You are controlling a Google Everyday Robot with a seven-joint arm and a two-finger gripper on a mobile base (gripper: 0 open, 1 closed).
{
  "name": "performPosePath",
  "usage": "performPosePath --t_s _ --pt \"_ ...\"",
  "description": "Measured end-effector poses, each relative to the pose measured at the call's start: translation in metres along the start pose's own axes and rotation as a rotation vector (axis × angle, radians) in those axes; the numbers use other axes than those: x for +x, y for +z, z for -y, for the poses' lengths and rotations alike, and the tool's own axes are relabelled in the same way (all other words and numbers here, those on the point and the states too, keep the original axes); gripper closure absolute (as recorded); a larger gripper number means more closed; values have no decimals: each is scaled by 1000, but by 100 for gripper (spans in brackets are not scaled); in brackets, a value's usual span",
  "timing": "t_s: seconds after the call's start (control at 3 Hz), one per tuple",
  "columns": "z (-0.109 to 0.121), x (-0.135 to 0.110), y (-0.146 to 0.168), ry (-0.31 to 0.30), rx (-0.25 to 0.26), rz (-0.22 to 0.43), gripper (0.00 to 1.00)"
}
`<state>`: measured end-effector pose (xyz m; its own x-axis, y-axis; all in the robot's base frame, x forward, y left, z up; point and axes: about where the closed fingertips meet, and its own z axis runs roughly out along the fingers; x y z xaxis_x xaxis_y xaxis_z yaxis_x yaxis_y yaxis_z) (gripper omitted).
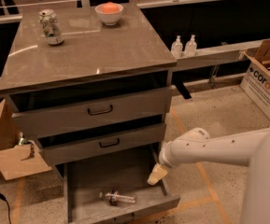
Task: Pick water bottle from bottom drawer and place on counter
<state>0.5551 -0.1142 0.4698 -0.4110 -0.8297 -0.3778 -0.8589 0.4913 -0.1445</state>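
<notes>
The water bottle [118, 198] lies on its side on the floor of the open bottom drawer [85, 176], near the front, its cap to the left. My gripper [156, 175] hangs at the end of the white arm over the drawer's right side, right of and above the bottle, apart from it. The counter [102, 55] is the glossy grey-brown top of the cabinet, above the two upper drawers.
A green-white soda can [50, 27] and a white bowl [109, 13] with an orange object stand at the counter's back. Two pump bottles [183, 45] stand on a pale ledge to the right. Cardboard boxes sit at the far right [265, 78] and left [8, 148].
</notes>
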Motion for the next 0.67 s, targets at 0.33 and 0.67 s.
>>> performPosePath --t_s 0.33,0.67 --pt "-7 6 52 36 -65 -33 0" --pt "-12 11 61 43 -81 -43 0"
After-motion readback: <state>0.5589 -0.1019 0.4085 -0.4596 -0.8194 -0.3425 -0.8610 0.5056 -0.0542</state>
